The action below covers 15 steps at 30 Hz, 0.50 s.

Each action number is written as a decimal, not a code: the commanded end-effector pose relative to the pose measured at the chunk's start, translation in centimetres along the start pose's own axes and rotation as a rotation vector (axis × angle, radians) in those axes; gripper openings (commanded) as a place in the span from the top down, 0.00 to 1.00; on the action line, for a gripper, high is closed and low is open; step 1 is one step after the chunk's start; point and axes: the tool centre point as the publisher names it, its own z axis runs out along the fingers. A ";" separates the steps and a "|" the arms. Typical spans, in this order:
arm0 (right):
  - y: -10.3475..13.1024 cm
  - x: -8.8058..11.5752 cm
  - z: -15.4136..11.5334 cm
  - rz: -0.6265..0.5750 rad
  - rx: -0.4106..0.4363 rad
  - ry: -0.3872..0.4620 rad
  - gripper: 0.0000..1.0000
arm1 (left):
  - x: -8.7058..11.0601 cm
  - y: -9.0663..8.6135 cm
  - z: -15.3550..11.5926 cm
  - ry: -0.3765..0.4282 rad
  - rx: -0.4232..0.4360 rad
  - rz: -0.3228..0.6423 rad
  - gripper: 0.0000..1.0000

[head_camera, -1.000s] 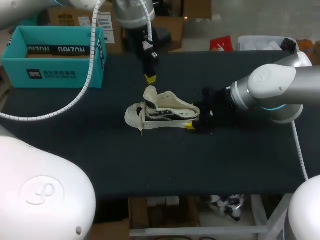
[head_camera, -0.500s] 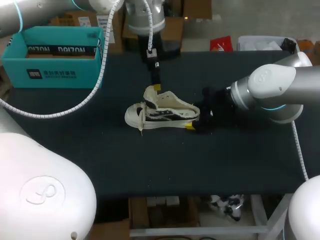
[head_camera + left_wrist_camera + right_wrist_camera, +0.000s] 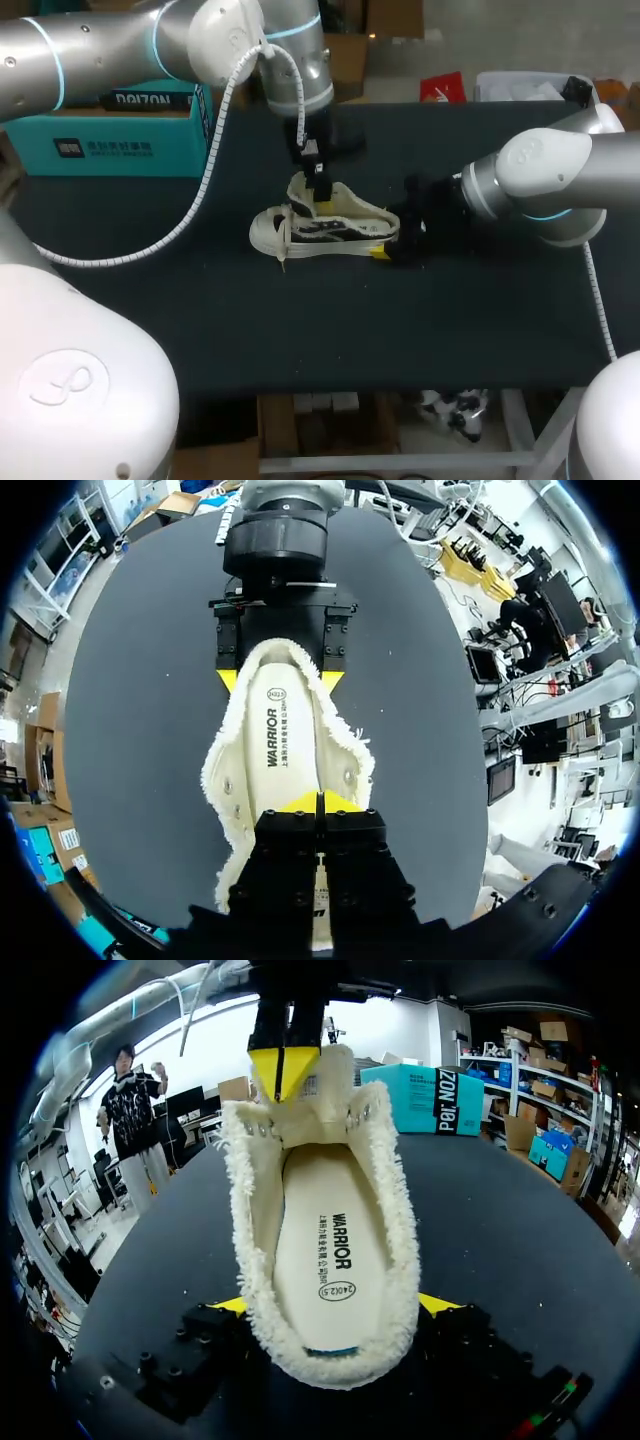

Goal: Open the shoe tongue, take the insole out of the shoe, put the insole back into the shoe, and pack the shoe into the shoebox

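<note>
The insole (image 3: 335,1260) carries a line of print and a round stamp and lies inside the shoe (image 3: 320,225) mid-worktop (image 3: 480,320). The teal shoebox (image 3: 130,145), lettered in white, stands well apart. The left hand (image 3: 320,802), its tips pressed together, is at the tongue (image 3: 320,1085). The right hand (image 3: 383,250) pinches the shoe's heel.

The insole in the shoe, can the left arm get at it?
Probably yes. The insole lies bare in the shoe, whose opening is wide, and the left gripper hangs right over its toe end, by the tongue. The right gripper only clamps the heel. The left fingers are shut and would need opening.
</note>
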 end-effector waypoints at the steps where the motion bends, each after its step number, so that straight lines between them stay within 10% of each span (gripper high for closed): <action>1: -0.3 -0.1 0.4 0.001 -0.001 0.001 1.00 | -1.1 -0.8 2.6 0.030 -0.026 0.015 1.00; 15: -0.3 -0.1 0.4 0.001 -0.001 0.001 1.00 | -0.7 0.1 6.7 0.106 -0.068 0.064 1.00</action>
